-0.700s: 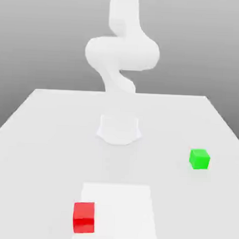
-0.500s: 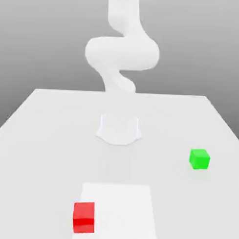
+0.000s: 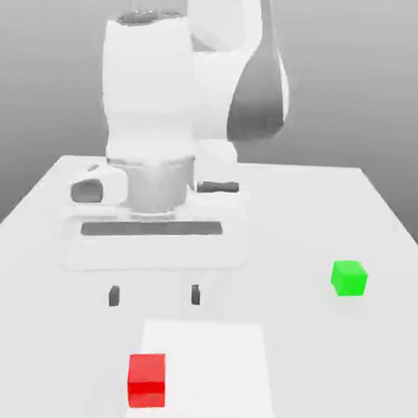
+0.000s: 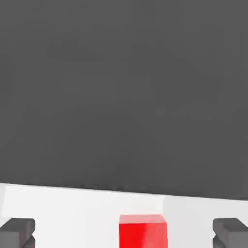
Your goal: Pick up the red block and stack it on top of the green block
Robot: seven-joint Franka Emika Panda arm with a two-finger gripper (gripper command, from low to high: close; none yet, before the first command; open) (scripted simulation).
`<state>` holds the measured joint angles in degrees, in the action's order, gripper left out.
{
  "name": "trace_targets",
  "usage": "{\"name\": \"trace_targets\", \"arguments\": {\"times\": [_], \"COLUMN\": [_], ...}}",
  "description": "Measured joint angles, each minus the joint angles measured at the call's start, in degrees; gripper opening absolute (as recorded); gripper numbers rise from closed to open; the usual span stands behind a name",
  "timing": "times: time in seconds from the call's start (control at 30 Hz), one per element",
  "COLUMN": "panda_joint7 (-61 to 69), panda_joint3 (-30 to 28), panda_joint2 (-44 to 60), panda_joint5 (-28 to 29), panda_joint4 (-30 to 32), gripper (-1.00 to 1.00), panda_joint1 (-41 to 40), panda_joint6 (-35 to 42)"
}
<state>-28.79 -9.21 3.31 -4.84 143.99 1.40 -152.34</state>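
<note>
The red block (image 3: 147,380) rests near the front of the table, on the left part of a lighter white square (image 3: 227,367). Above and slightly behind it hangs my gripper (image 3: 155,295), open, its two dark fingertips (image 3: 114,296) set wide apart with nothing between them. In the hand view the red block (image 4: 143,231) lies between the two fingertips (image 4: 17,231), some way off. The green block (image 3: 349,278) stands alone on the table at the exterior view's right, far from the gripper.
The white table (image 3: 47,265) stretches back to the arm's base, which the hand hides. The arm's bulky white hand (image 3: 152,218) fills the middle of the exterior view. Beyond the table edge the hand view has dark grey background.
The hand has come down from above the frame to hang low over the table, just behind the red block. Neither block has moved.
</note>
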Motion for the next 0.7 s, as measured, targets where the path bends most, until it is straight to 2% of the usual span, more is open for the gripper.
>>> {"name": "trace_targets", "arguments": {"times": [0.1,0.23,0.27,0.5,0.67,0.7], "panda_joint7": [1.1,3.4,3.9,3.9,1.2,0.7], "panda_joint3": [-0.1,2.0,2.7,2.9,1.1,2.3], "panda_joint2": [6.1,14.4,16.3,16.7,7.8,6.1], "panda_joint5": [0.6,-2.1,-2.8,-2.7,0.8,0.7], "panda_joint4": [1.2,0.3,0.0,0.0,1.5,2.4], "gripper": [0.0,0.0,-1.0,-1.0,-1.0,-1.0], "panda_joint1": [-0.7,-2.4,-2.9,-3.2,-1.9,-0.8], "panda_joint6": [-3.0,-9.5,-11.1,-11.4,-4.0,-3.2]}}
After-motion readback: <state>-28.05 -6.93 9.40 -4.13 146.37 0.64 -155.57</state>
